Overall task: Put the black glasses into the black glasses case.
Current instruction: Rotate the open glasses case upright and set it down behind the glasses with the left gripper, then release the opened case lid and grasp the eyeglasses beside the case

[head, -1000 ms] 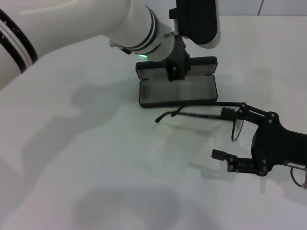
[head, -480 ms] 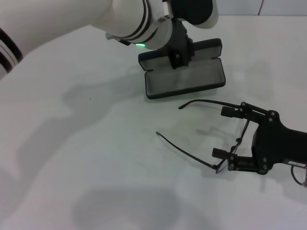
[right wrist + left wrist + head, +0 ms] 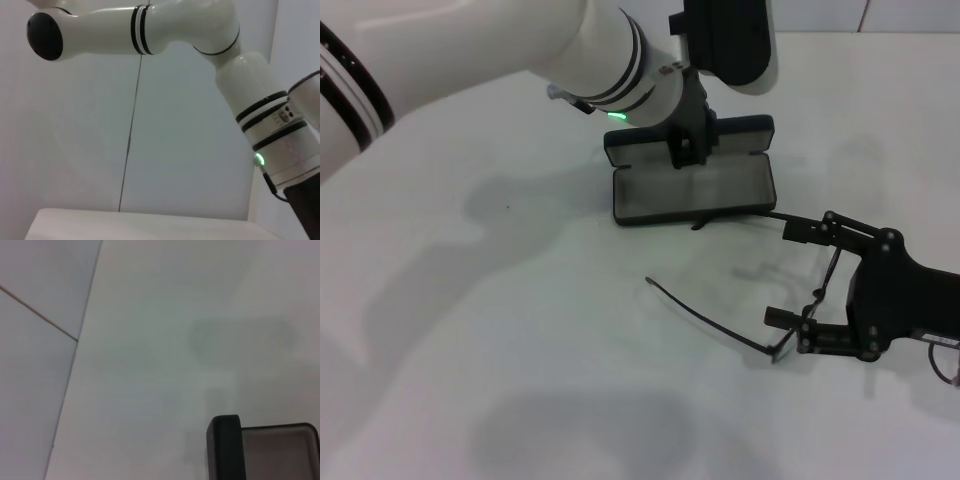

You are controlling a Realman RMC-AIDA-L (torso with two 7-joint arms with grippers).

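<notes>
While left hand (image 3: 688, 150) grips black glasses case (image 3: 692, 190), right hand (image 3: 790, 275) is open by black glasses (image 3: 720, 325).

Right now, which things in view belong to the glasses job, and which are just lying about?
Belongs to the job:
- black glasses, temple arms spread, front by the open right gripper fingers
- black glasses case, open, lid held by the left gripper

Just lying about:
- nothing; only the white table underneath
</notes>
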